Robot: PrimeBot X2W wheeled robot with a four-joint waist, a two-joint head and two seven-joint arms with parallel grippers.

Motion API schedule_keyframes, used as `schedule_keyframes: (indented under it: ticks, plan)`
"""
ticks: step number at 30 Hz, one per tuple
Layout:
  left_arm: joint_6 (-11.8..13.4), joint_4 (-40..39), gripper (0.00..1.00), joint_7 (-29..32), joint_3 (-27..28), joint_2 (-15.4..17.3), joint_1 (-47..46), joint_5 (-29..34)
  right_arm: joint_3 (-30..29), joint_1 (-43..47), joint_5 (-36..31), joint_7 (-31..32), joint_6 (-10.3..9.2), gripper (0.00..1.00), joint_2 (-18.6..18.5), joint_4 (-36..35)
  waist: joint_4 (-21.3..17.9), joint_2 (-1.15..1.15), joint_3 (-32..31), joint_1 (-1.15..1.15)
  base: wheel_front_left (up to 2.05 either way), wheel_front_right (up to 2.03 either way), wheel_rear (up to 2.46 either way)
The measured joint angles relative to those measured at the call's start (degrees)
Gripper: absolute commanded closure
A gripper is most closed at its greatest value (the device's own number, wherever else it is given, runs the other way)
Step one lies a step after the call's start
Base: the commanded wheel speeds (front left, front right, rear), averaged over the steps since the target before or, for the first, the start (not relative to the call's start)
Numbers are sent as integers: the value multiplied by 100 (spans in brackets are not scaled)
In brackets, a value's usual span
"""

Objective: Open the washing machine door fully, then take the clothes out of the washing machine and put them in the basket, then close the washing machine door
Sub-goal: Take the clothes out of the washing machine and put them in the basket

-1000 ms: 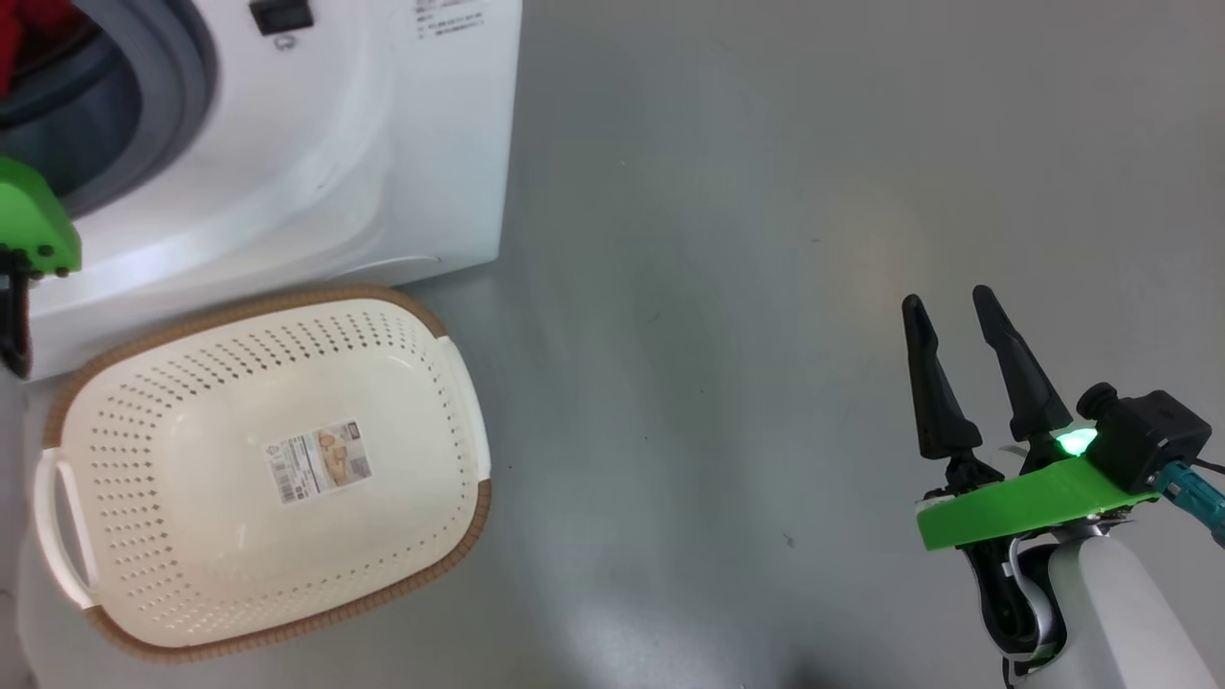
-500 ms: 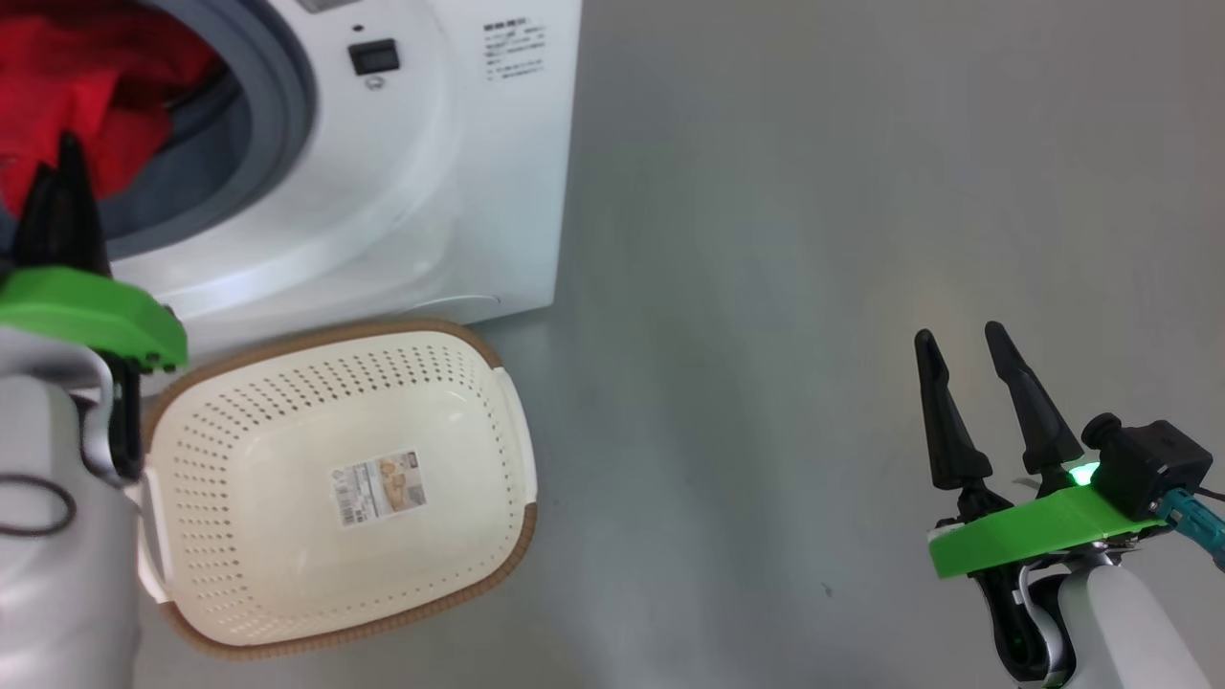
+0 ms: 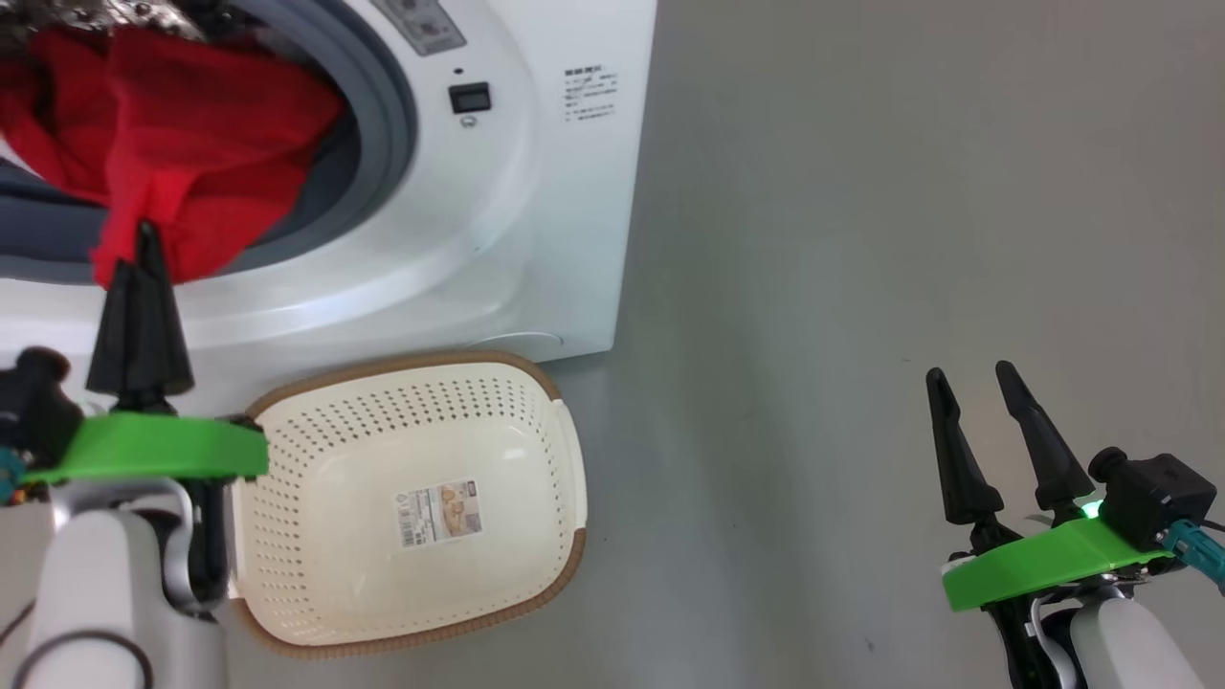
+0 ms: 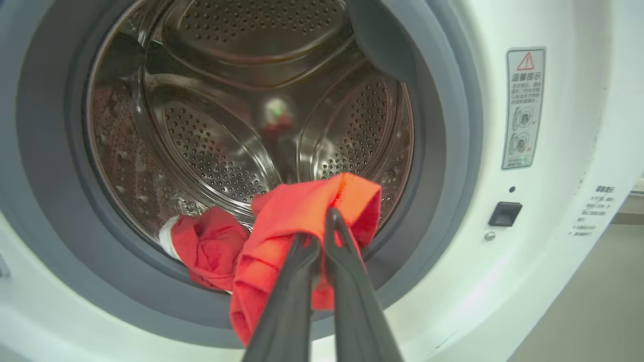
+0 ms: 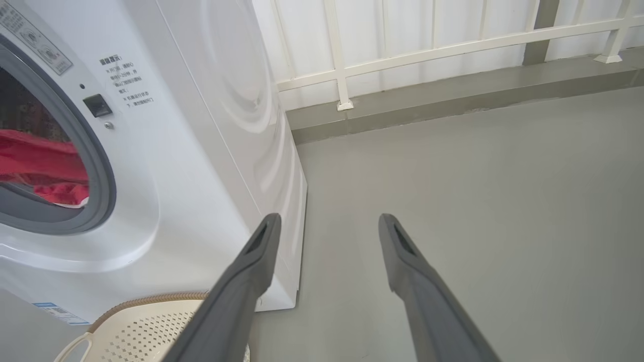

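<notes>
Pulled outward, the clothes [image 3: 201,134] drape over the rubber ring [image 3: 388,124], pinched by the left hand [image 3: 144,244].

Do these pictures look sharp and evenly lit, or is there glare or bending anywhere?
Left wrist view: the wide lens bows the front of the washing machine, and the steel drum throws bright glints. Right wrist view: the right gripper, near the lens, looks soft. Head view: sharp, with a pale sheen on the floor.

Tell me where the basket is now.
In the head view, the cream basket stands empty on the floor at lower left, directly in front of the washing machine.
</notes>
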Motion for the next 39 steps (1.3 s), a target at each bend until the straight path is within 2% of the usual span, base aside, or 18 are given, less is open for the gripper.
schedule_keyframes:
  ticks: [16, 23, 27, 34, 37, 39]
  plan:
    - [-34, -2217, 100, 0, -348, -115, 1044, -107, -18, 148, 0, 0, 0, 0, 0, 5, 222, 0, -228, 0, 0, 0, 0]
    - [142, -2887, 100, -9, -701, -114, 1202, -108, -45, 210, 0, 0, 0, 0, 0, 3, 253, 0, -225, 0, 0, 0, 0]
    - [263, -2596, 100, -9, -868, -112, 1325, -169, -7, 215, 0, 0, 0, 0, 3, 7, 247, 0, -188, 0, 0, 0, 0]
    - [261, -1292, 100, -9, -969, -110, 1475, -242, 69, 195, 1, 0, 0, 0, 31, 4, 177, 0, -34, 0, 0, 0, 0]
    - [249, -719, 100, -8, -971, -109, 1467, -577, 88, 118, 2, 0, 0, 0, 36, 2, 136, 0, 75, 0, 0, 0, 0]
    - [199, -367, 100, -8, -984, -108, 1444, -490, 97, 66, 2, 0, 0, 0, 41, -5, 110, 0, 162, 0, 0, 0, 0]
